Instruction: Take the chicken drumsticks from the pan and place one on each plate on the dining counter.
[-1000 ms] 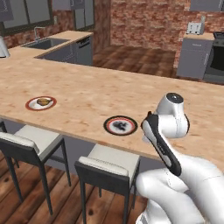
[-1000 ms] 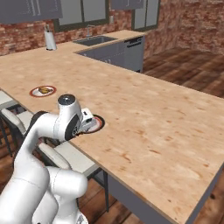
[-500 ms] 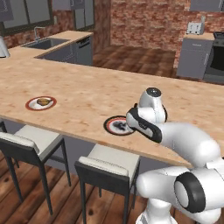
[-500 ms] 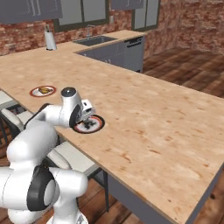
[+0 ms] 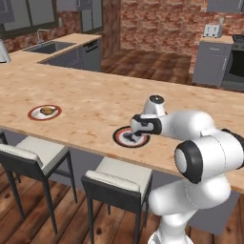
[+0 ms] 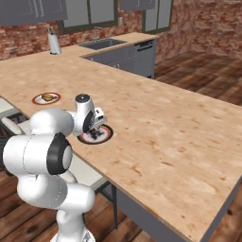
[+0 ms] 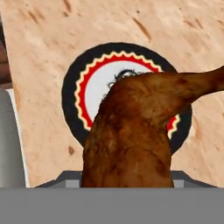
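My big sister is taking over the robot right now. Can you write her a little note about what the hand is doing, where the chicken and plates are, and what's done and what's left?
Gripper: shut on the darker drumstick, held just above the black-rimmed plate.
The plate's white centre shows a black design in the hand view.
Red-rimmed plate, further left on the dining counter, already has the paler drumstick on it.
Done: one plate served, second drumstick carried over.
Left: probably lower a bit, open the fingers, drop the drumstick on the black-rimmed plate, then lift away.
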{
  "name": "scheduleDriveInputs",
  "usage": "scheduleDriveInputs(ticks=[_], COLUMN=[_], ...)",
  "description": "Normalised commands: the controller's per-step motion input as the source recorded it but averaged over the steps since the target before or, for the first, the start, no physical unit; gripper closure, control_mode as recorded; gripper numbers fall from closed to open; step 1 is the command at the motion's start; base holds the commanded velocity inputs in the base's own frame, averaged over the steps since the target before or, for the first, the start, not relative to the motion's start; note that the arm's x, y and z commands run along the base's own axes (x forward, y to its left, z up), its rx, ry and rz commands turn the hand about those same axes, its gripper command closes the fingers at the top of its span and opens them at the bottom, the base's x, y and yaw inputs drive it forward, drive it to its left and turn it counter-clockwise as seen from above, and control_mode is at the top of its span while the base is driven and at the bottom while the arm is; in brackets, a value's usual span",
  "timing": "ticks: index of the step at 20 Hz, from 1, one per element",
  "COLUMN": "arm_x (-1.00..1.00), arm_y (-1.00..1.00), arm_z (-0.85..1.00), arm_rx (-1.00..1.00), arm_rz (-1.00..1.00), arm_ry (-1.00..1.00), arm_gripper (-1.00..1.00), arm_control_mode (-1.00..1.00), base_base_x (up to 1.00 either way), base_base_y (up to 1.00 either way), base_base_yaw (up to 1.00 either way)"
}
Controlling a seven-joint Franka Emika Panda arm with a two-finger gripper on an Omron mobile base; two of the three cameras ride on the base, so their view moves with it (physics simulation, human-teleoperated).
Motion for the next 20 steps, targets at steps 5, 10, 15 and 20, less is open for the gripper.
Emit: scheduleDriveInputs(ticks=[5,10,15,20], arm_x=[0.26,0.40,0.52,0.84], arm_y=[0.10,0.01,0.09,0.25], arm_z=[-0.50,-0.32,-0.36,-0.49], arm_rx=[0.00,0.00,0.00,0.00], arm_rz=[0.00,0.00,0.00,0.00], arm_ry=[0.09,0.04,0.05,0.09], arm_gripper=[1.00,1.00,1.00,1.00], arm_control_mode=[-1.00,-1.00,-1.00,-1.00], base_base_x=[0.00,0.00,0.00,0.00], base_base_y=[0.00,0.00,0.00,0.00], base_base_yaw=[0.00,0.00,0.00,0.00])
